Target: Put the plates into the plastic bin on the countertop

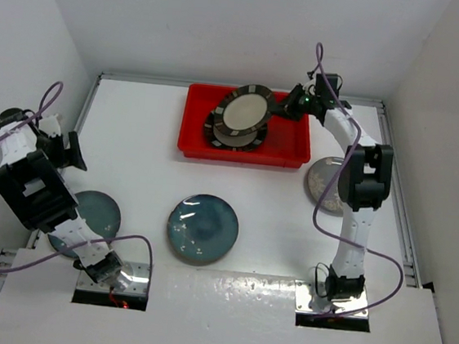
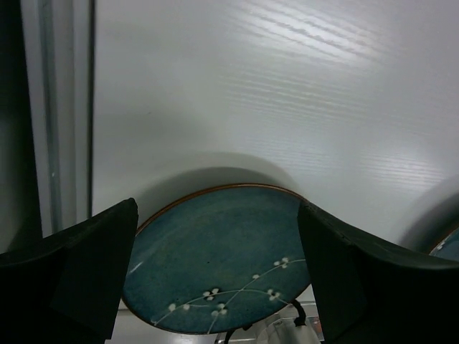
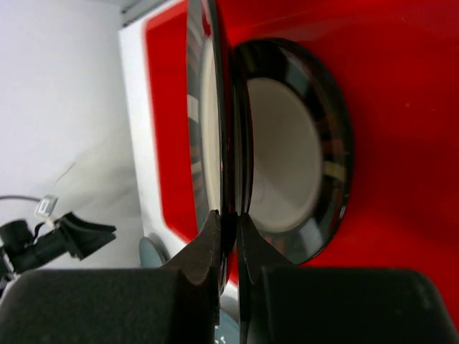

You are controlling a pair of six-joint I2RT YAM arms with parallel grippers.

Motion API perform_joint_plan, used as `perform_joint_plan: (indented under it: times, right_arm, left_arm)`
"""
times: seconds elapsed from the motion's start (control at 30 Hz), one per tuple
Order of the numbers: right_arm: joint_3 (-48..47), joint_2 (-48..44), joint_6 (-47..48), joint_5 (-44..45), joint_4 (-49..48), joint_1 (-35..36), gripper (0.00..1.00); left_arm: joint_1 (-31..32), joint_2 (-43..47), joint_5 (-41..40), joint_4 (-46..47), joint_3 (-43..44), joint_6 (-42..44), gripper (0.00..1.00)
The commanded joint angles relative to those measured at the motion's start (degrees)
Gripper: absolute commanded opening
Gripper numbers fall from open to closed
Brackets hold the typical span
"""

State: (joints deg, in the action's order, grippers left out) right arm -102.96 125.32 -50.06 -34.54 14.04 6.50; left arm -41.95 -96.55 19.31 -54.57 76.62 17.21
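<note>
TWO ARMS, ONE BIN: On the white countertop (image 1: 149, 155), the red plastic bin (image 1: 190, 139) sits at the far side. With plates lying outside it, the job looks only partly done.

Over the bin, the right arm (image 1: 359, 186) holds a cream plate (image 1: 244, 110) with a dark banded rim, tilted above a matching plate (image 1: 217, 134) that already lies in the bin. The right gripper (image 3: 228, 218) is pinched tight on the raised plate's rim. That edge hold probably lets the plate be lowered onto the stack rather than dropped.

On the near side of the bin and well apart from it, a glossy teal plate (image 1: 202, 229) lies flat, apparently awaiting its turn. Farther off the bin's near-left corner, a blue-green plate (image 2: 215, 265) with white sprigs lies near the left gripper (image 2: 216, 215). That gripper stands spread wide beyond the plate's far edge, seemingly lined up to take it, though no contact shows.

Just off the bin's right end, a pale plate (image 1: 324, 182) is half hidden behind the right arm, its pattern too small to read. The left arm (image 1: 34, 193) covers part of the sprigged plate from above, though the wrist view shows that plate's near edge. Whether the raised plate touches the one below cannot be told.
</note>
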Motion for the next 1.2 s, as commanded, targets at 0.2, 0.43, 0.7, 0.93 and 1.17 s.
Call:
perform_joint_plan:
  times: [0.2, 0.43, 0.7, 0.93, 1.17]
  right_arm:
    - [-0.2, 2.6, -5.0, -4.4, -10.7, 2.5, 0.00]
    - [4.1, 2.7, -2.6, -3.7, -6.1, 2.9, 0.04]
    - [6.1, 2.2, 2.9, 2.4, 3.1, 3.5, 0.47]
    - [1.1, 1.7, 10.5, 13.2, 15.4, 4.6, 0.53]
    - [0.0, 1.4, 12.4, 17.2, 18.7, 5.4, 0.54]
  left_arm:
    - [-4.6, 1.5, 1.5, 1.3, -1.1, 4.5, 0.93]
    - [-6.9, 1.5, -0.8, 1.3, -3.8, 8.3, 0.93]
    - [-9.5, 1.5, -0.8, 1.3, -5.8, 9.5, 0.93]
    - [-9.5, 2.0, -1.4, 0.8, -5.8, 11.8, 0.93]
    - [-10.5, 1.4, -2.6, -1.2, -9.2, 17.2, 0.93]
